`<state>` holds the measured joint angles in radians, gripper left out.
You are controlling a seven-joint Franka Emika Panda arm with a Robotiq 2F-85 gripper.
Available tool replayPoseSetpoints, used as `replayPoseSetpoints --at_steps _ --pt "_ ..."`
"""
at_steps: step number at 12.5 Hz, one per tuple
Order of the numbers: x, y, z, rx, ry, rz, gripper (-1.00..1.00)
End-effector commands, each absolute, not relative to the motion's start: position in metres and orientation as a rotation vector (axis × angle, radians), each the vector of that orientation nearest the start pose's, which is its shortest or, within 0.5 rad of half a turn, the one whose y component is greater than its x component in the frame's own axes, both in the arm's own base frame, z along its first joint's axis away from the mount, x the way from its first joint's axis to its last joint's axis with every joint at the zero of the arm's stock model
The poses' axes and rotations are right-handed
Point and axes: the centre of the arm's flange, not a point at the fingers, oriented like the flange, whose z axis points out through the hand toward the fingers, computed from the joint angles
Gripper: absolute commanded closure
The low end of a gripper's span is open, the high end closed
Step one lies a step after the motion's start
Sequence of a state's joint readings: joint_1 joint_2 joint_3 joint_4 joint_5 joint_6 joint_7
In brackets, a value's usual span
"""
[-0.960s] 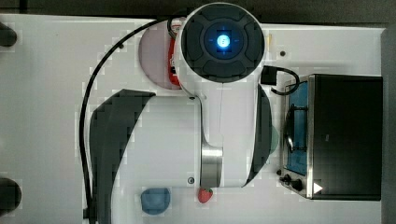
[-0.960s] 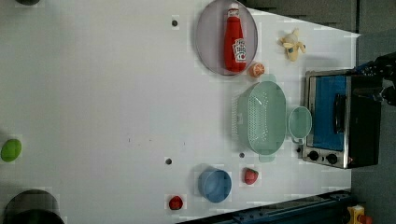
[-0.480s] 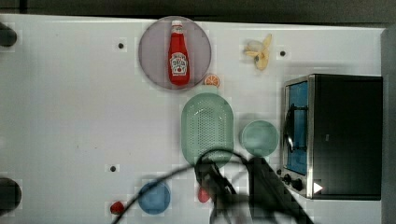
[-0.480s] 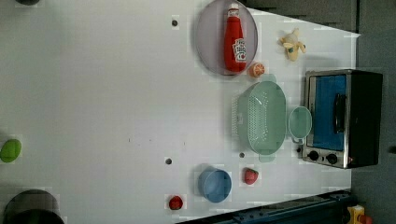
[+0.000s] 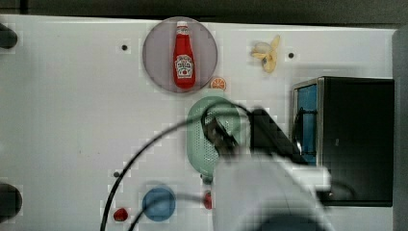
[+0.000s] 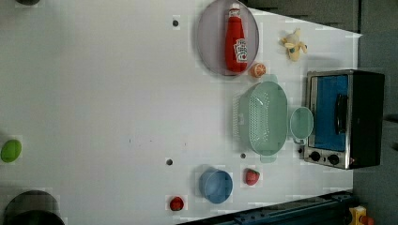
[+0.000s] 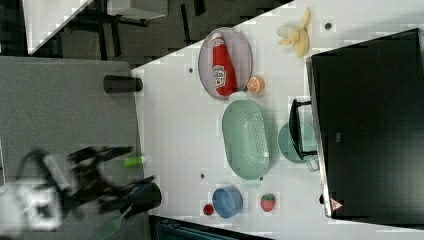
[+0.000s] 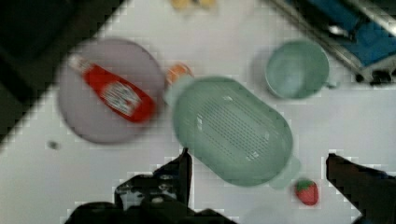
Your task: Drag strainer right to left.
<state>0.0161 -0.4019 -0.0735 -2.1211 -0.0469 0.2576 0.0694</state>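
The strainer (image 6: 263,117) is a pale green oval colander with a dotted bottom, lying on the white table between the ketchup plate and the toaster oven. It appears too as the strainer (image 7: 245,137) and the strainer (image 8: 233,130). In the top view my blurred arm reaches from the top view's bottom over the strainer (image 5: 204,149), and the gripper (image 5: 221,137) hangs above its middle. In the wrist view the gripper (image 8: 257,156) stands open, its dark fingers (image 8: 180,175) wide apart with nothing between them, the strainer lying below and just past the tips.
A green cup (image 6: 301,124) sits between the strainer and the toaster oven (image 6: 342,119). A grey plate (image 6: 209,47) carries a ketchup bottle (image 6: 236,44). An orange slice (image 6: 257,70), a banana (image 6: 293,44), a blue bowl (image 6: 216,185) and a strawberry (image 6: 252,176) lie around. The left view's left is bare table.
In the top view my arm has swung from the plate area to the bottom edge and now reaches up over the strainer. The strainer has not moved.
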Motion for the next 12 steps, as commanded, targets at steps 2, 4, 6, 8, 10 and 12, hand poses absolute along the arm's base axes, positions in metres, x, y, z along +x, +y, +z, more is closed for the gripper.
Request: replayPoseSetpoints --at_steps 2,4,6,8,10,12 --pt "0.483 -0.025 0.44 -2.772 1.642 0.152 -1.0" --pt "0.498 -0.021 0.394 -2.702 1.783 0.155 -1.0" --pt "0.509 -0.017 0.35 -2.628 1.879 0.115 -1.0" --pt "0.509 -0.014 0.306 -2.543 1.985 0.087 -1.0" --pt "0.502 -0.009 0.263 -2.466 2.089 0.091 -1.0" --pt "0.496 -0.003 0.224 -2.394 2.157 0.069 -1.0"
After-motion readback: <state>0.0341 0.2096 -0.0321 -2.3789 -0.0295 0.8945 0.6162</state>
